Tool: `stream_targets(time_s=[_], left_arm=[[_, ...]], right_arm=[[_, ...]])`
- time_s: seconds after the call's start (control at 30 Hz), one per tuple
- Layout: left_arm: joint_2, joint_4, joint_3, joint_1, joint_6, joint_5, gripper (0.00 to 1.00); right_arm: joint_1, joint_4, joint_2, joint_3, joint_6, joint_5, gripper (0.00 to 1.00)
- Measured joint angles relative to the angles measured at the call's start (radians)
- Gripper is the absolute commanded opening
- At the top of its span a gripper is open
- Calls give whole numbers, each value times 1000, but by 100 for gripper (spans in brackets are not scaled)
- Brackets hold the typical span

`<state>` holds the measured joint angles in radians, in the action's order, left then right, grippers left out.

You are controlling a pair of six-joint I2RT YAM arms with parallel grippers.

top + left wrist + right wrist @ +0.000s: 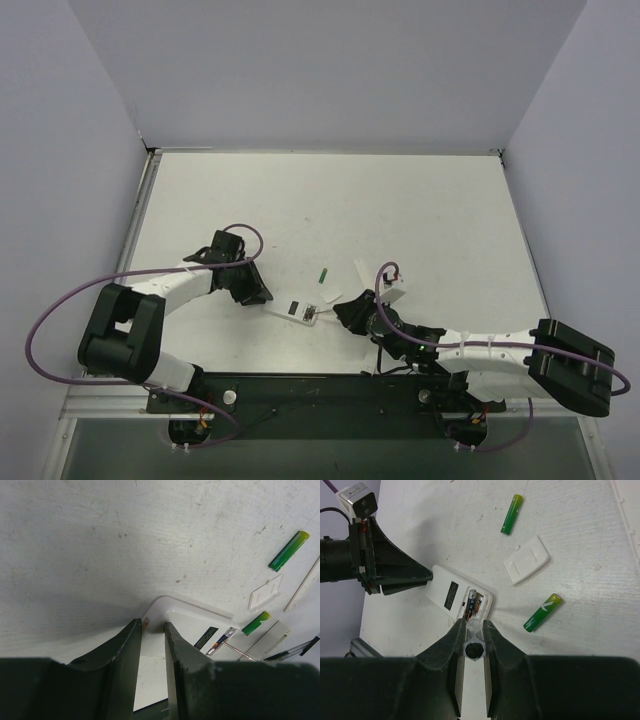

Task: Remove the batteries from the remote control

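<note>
Remote held at one end, two green cells out on the table (pixel 420 220).
Top view: left claw (pixel 262 296) clamps the remote (pixel 298 311) at centre frame, with the right claw (pixel 338 311) at its other end; one green battery (pixel 324 274) lies just above. Left wrist view: fingers (pixel 130 650) closed on the remote's rounded end; second green battery (pixel 256 623) just beside its far end, right of frame; cover piece (pixel 266 593) between the two green ones. Right wrist view: claw pinched shut on a thin tool (pixel 473 650), its tip at the open compartment, where a dark battery (pixel 474 603) sits.
</note>
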<state>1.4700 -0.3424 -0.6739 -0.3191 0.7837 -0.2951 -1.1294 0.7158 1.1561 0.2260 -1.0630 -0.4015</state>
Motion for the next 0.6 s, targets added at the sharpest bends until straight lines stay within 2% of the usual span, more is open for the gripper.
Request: stream_targets(time_s=[0.6], left_arm=[[17, 19, -10, -27, 25, 16, 34]], right_arm=[[43, 257, 47, -135, -76, 43, 0]])
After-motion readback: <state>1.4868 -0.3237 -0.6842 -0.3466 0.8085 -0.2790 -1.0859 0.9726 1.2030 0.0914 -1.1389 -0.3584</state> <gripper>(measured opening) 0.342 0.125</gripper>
